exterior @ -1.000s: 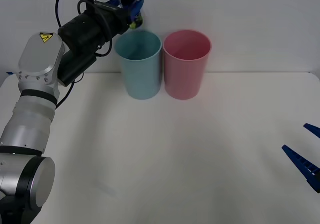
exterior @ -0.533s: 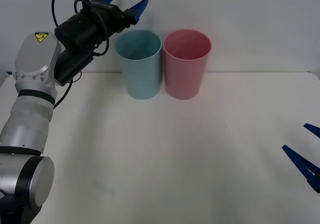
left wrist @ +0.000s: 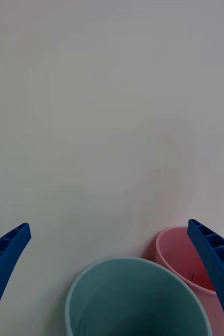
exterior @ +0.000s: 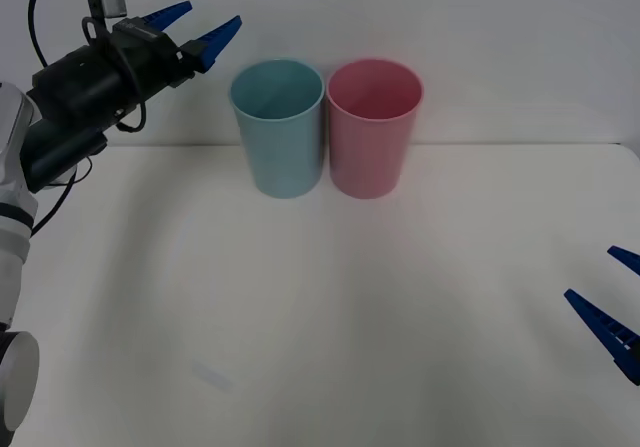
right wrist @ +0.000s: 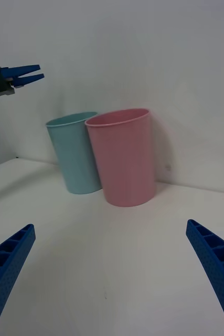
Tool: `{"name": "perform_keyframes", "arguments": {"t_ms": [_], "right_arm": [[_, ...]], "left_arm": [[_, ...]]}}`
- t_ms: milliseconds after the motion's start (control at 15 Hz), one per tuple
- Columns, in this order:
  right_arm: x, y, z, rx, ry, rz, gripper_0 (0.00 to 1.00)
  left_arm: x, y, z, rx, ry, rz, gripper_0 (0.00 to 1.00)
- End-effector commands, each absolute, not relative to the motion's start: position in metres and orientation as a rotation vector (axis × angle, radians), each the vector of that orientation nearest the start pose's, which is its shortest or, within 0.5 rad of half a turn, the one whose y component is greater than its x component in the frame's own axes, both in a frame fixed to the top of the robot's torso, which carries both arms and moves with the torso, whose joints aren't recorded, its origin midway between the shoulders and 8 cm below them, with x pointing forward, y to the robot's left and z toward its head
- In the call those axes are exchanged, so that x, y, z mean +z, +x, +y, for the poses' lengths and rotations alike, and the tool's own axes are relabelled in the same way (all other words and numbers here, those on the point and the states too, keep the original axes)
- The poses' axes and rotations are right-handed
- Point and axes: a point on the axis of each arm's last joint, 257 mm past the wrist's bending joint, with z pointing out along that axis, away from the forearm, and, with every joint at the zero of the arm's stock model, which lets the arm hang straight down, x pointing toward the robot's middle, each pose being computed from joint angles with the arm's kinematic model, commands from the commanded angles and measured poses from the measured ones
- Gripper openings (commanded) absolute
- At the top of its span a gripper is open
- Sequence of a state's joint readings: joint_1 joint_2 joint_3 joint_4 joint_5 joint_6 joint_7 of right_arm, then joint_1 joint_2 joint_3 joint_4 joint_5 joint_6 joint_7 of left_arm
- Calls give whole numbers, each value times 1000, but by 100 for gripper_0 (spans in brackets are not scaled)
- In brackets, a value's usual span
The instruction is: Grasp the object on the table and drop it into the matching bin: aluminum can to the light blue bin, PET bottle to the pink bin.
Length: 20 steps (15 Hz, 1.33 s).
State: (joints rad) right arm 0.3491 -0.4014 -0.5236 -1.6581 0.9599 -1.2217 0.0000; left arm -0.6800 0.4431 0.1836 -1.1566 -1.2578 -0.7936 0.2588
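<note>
On the tabletop (exterior: 330,307) no can is seen; whether it lies inside the light blue bin (exterior: 277,127) can't be told. The pink bin (exterior: 374,127) touches it. Left gripper (exterior: 190,27), above and beside the light blue bin, jaws wide, empty: a careless swing could topple it. Right gripper (exterior: 612,302) is parked well apart, jaws wide.

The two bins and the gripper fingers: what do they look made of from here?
The light blue bin and pink bin look like matte moulded plastic: uniform colour, smooth tapered walls, thin rims, soft dull sheen. The left gripper, open beside the blue bin, and right gripper, open well above the table, have blue ribbed fingers, probably plastic or rubbery polymer; stiffness unclear.
</note>
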Motion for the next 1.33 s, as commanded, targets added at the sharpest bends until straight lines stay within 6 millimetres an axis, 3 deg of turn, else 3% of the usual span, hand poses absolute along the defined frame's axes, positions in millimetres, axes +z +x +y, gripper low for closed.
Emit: {"name": "perform_keyframes", "arguments": {"t_ms": [67,400,600,1333], "right_arm": [[-169,342,-330,567,-465,1441,100],[-169,342,-330,567,-465,1441,100],[-169,342,-330,567,-465,1441,100],[-169,342,-330,567,-465,1441,100]], "left_arm": [[11,605,225,-609,468,1273,100],[-18,535,298,-555,468,1272,100],[-35,495,332,-513,447,1281,100],[-86,375,419,-315,505,1372,100]]}}
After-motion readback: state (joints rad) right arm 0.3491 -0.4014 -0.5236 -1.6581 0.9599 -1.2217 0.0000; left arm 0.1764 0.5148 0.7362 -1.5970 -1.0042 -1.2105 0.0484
